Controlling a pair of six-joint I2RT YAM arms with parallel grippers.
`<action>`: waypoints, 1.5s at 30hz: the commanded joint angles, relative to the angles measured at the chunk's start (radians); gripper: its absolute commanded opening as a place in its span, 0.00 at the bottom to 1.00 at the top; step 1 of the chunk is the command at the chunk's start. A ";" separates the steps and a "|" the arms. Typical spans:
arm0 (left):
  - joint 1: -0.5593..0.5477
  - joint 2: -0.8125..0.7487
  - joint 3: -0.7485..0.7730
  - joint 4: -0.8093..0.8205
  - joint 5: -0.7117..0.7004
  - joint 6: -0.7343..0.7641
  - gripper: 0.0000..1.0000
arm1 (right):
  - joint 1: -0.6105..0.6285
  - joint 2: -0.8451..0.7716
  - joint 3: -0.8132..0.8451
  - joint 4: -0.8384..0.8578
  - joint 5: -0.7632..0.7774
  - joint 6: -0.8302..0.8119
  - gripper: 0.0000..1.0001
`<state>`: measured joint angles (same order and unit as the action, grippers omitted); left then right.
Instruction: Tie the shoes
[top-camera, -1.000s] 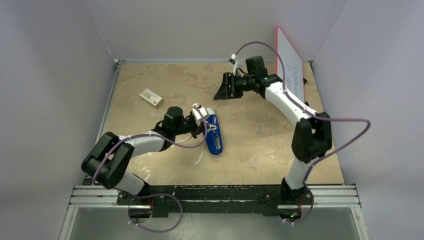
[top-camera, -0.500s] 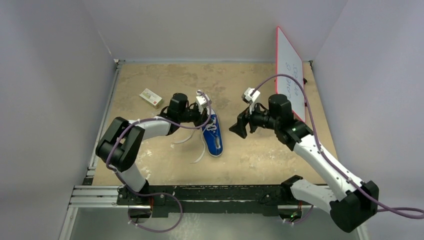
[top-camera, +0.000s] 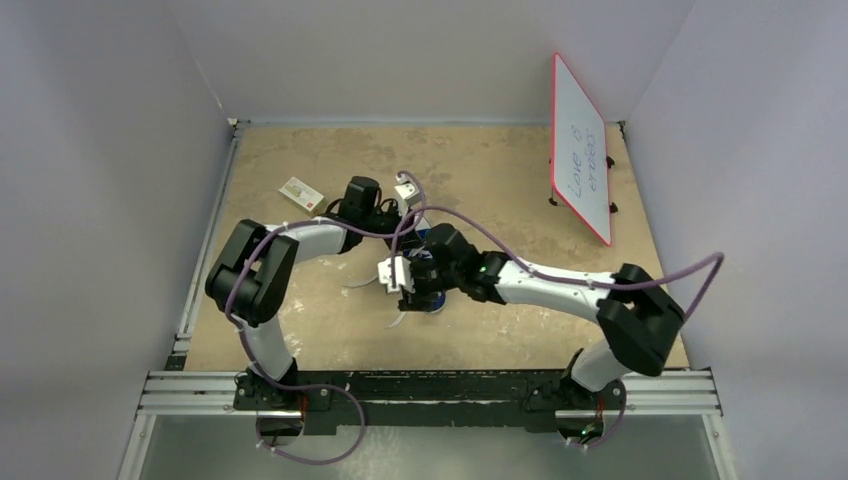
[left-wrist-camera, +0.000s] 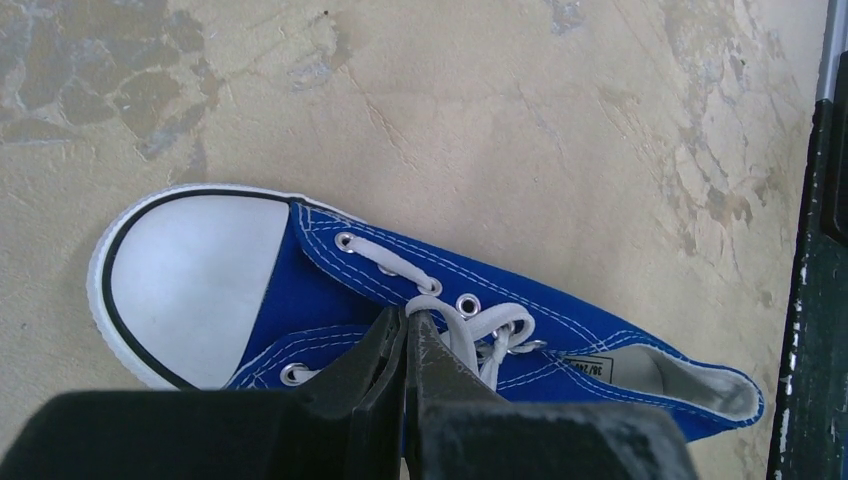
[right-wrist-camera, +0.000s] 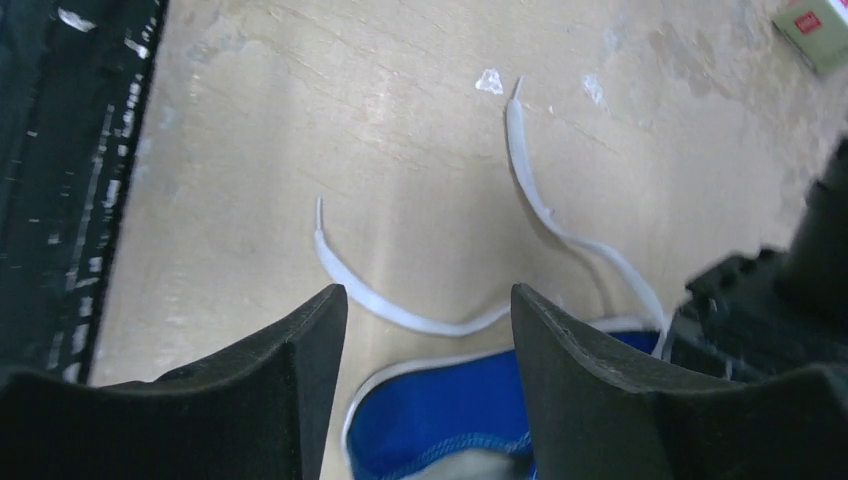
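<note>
I see my left gripper (left-wrist-camera: 407, 318) with its jaws pressed together, tips at the laces (left-wrist-camera: 482, 326) over the sneaker (left-wrist-camera: 320, 292). It lies on the table (left-wrist-camera: 500, 130), toe cap (left-wrist-camera: 200, 270) away from me, heel opening toward me.

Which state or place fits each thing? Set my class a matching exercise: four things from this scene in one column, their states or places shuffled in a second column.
Things
1. left gripper
2. right gripper
3. small box
4. whiteboard

States or places
A. red-edged, propped at the far right
B. open, above loose lace ends
C. shut, tips at the sneaker, by its eyelets
D. lying flat, far left

Pairs: 1-C, 2-B, 3-D, 4-A
</note>
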<state>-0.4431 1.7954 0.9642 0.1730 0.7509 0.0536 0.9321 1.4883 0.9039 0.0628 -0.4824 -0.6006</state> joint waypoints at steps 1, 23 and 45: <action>0.014 0.046 0.061 -0.032 0.066 -0.010 0.00 | 0.057 0.090 0.098 0.091 0.036 -0.195 0.60; 0.014 0.051 0.071 -0.071 -0.001 -0.033 0.00 | 0.091 0.421 0.179 0.251 0.445 -0.413 0.58; 0.014 0.048 0.081 -0.099 -0.028 -0.023 0.00 | 0.089 0.466 0.348 -0.136 0.193 -0.642 0.00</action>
<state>-0.4290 1.8503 1.0267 0.0845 0.7082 0.0196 1.0153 2.0167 1.2057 0.1162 -0.1398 -1.2415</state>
